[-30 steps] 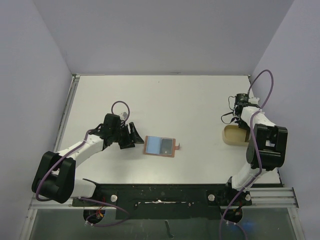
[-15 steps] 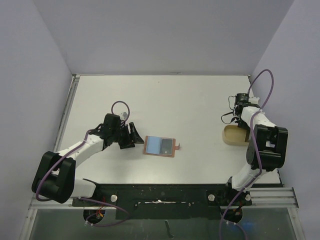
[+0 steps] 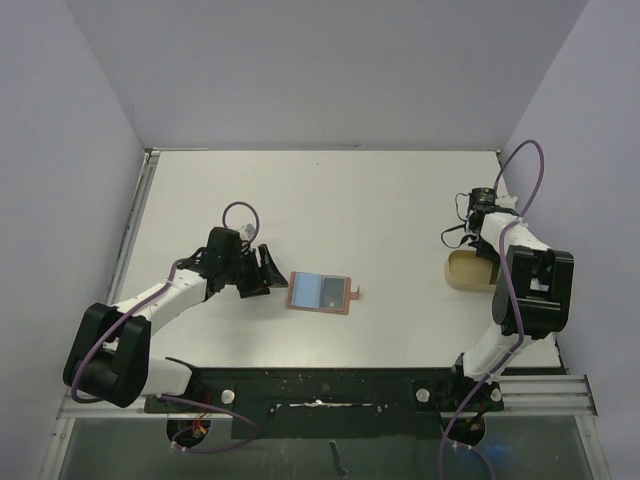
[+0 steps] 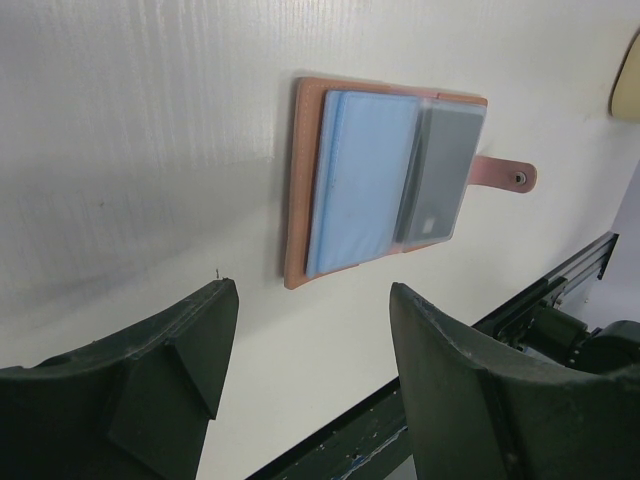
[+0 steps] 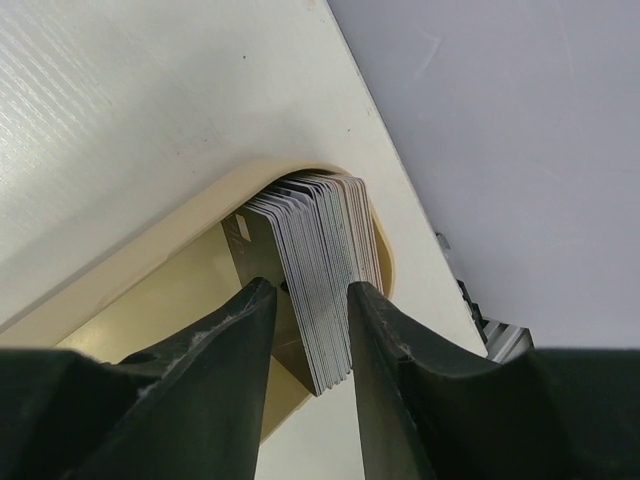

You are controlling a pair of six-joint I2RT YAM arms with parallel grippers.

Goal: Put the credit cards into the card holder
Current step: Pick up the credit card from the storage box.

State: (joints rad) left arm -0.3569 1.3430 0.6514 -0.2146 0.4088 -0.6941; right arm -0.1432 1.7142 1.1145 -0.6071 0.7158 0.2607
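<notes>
The card holder [image 3: 320, 292] lies spread open on the table, and the left wrist view shows a blue card [image 4: 365, 180] and a grey card [image 4: 445, 170] in its pockets. Its snap tab [image 4: 505, 175] points right. My left gripper [image 4: 312, 290] hovers open just left of the card holder [image 4: 300, 180], nothing between its fingers. My right gripper [image 5: 310, 290] reaches into the tan oval tray [image 5: 150, 260], its fingers on either side of a stack of credit cards [image 5: 320, 250] standing on edge. One finger sits against the stack; a thin dark gap shows at the other.
The tan tray [image 3: 460, 272] sits at the right edge of the table, close to the side wall. The black front rail [image 3: 320, 385] runs along the near edge. Purple cables loop above both arms.
Neither arm nor the card holder has visibly moved in the top view.
</notes>
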